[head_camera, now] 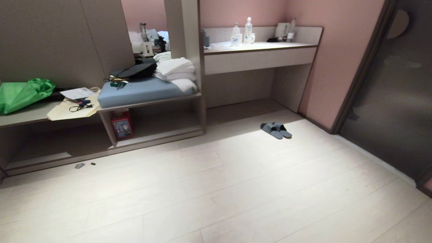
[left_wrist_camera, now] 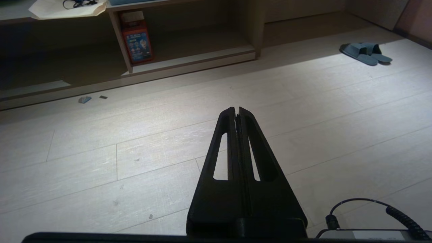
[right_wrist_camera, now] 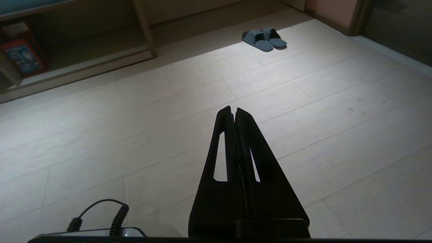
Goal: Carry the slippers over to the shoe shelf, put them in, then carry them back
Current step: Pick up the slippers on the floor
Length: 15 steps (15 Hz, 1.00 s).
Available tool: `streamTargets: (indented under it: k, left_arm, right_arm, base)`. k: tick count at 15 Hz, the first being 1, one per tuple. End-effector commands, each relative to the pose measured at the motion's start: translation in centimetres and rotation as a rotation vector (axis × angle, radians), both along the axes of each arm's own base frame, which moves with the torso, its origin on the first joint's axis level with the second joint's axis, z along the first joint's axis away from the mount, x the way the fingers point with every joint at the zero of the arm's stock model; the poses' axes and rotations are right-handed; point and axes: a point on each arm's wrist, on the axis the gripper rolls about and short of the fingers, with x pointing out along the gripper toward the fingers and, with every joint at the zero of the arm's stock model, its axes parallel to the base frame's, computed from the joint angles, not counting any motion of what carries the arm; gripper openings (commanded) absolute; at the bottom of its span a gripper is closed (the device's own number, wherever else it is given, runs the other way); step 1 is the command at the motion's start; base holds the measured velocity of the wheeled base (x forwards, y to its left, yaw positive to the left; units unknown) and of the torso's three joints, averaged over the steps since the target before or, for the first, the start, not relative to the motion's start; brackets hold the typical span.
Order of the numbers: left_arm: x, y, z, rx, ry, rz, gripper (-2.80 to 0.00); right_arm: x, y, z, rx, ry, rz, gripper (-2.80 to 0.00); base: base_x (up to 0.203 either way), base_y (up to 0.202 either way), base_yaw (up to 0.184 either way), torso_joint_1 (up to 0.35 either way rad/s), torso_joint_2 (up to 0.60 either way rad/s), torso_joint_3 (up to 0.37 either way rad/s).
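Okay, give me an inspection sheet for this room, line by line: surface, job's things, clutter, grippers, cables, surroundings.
Surface: pale plank floor, with two small scraps near the built-in unit.
Job's things: slippers side by side on the floor before the desk alcove; shoe shelf holds only a red box at its left end.
Clutter: green bag, papers, folded white towels on the bench top; bottles on the desk.
Grippers: left gripper and right gripper shut, empty, over bare floor.
Cables: coiled cable between the left wrist and the right.
Surroundings: pink wall, dark glass door.
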Motion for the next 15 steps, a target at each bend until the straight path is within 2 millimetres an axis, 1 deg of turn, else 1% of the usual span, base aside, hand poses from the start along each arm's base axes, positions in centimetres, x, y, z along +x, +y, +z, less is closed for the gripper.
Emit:
streamTargets:
  k: [1, 6, 15]
  left_arm:
    - [0.02, 0.00, -0.01, 0.001, 0.004, 0.000, -2.80]
    - [0.01, 0.00, -0.02, 0.001, 0.002, 0.000, -2.80]
    - [0.01, 0.00, -0.02, 0.000, 0.002, 0.001, -2.80]
  right_arm:
    - [0.00, 0.00, -0.02, 0.001, 0.001, 0.000, -2.80]
    - [0.00, 0.02, 0.00, -0.051, 0.002, 0.013, -2.80]
    - [0.00, 0.02, -0.01, -0.048, 0.003, 0.012, -2.80]
  base:
    - [0.194, 0.000, 0.002, 0.000, 0.00, 0.005]
    - [0.194, 0.000, 0.000, 0.003, 0.00, 0.003]
    - [0.197, 0.000, 0.000, 0.003, 0.00, 0.004]
